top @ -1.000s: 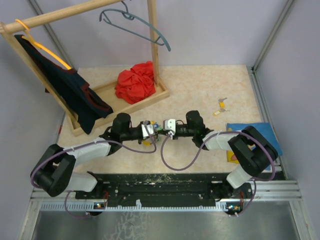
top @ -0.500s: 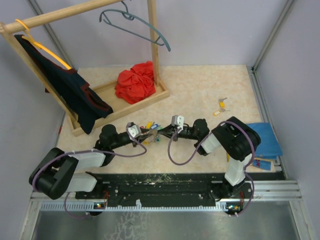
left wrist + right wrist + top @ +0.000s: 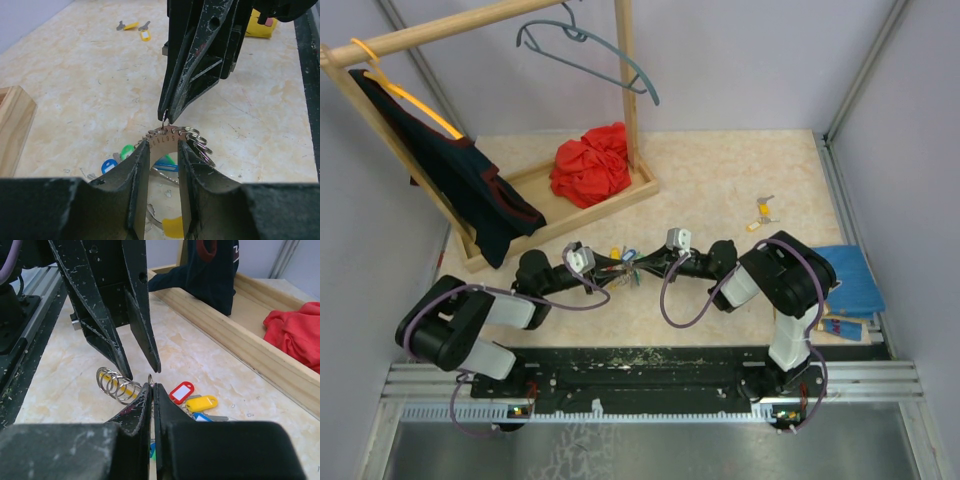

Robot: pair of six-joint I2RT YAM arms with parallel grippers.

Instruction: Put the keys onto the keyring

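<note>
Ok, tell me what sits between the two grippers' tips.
The keyring: in the left wrist view its metal loops bridge the left gripper and the right gripper, only the right one pinching it. Tagged keys sit just beneath.

Beige table (image 3: 720, 180), wooden rack (image 3: 610, 205), loose keys (image 3: 760, 213), blue cloth (image 3: 855, 275)

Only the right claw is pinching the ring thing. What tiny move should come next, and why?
Probably the left gripper should close on the keyring. Only the right one looks shut on the keyring, and yellow-tagged keys lie loose on the table, off the ring. A gap likely has to open before another key can slide on.
</note>
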